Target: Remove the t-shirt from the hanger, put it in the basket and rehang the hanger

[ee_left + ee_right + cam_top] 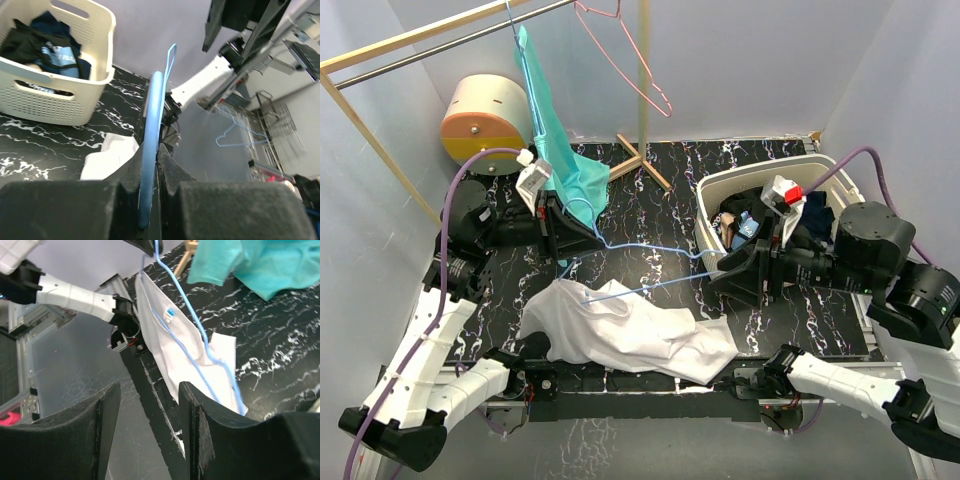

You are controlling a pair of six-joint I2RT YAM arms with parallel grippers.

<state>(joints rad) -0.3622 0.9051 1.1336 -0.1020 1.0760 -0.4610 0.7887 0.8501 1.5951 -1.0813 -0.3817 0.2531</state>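
Note:
A white t-shirt [625,338] lies crumpled on the black marbled table near the front edge. A thin blue wire hanger [650,247] is held above it, and its lower end [588,298] touches the shirt. I cannot tell whether any of the hanger is still inside the shirt. My left gripper [586,243] is shut on the hanger; the left wrist view shows the blue wire [151,130] pinched between its jaws [154,149]. My right gripper [718,276] is open and empty just right of the shirt. Its wrist view [147,435] shows the shirt [172,347] and hanger [200,335] ahead.
A cream laundry basket [720,190] of dark clothes stands at the right. A teal shirt [565,160] hangs from the rail at the back left, with a pink hanger [630,70] beside it. A yellow and orange drum [485,120] stands in the back left corner.

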